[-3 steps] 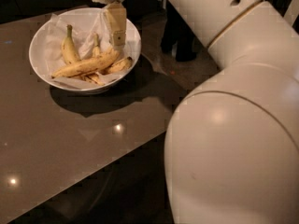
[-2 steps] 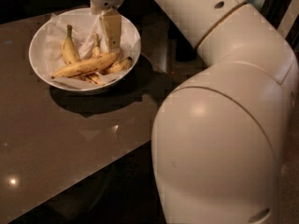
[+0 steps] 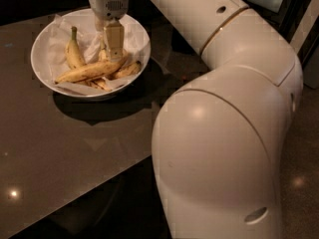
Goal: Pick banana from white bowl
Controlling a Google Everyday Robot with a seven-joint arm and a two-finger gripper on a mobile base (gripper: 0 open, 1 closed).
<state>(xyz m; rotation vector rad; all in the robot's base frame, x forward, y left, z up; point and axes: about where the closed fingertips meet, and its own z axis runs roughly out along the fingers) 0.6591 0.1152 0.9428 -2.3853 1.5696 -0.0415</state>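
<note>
The white bowl [image 3: 38,59] stands on the dark table at the upper left, lined with crumpled white paper. The banana [image 3: 89,71], long, yellow and brown-speckled, lies across the bowl's front. A shorter banana with a greenish stem [image 3: 74,54] lies behind it on the left, and small stubby bananas [image 3: 127,69] lie on the right. My gripper [image 3: 111,54] points straight down into the bowl, its tip right at the long banana's right half.
The dark glossy table [image 3: 75,148] runs from the bowl to a front edge at the lower left. My large white arm [image 3: 224,133] fills the right half of the view. Dark objects stand behind the bowl at the back.
The gripper has come down and slightly left into the bowl, closer to the long banana. The arm's elbow has swung left. The bananas and the bowl have not moved.
</note>
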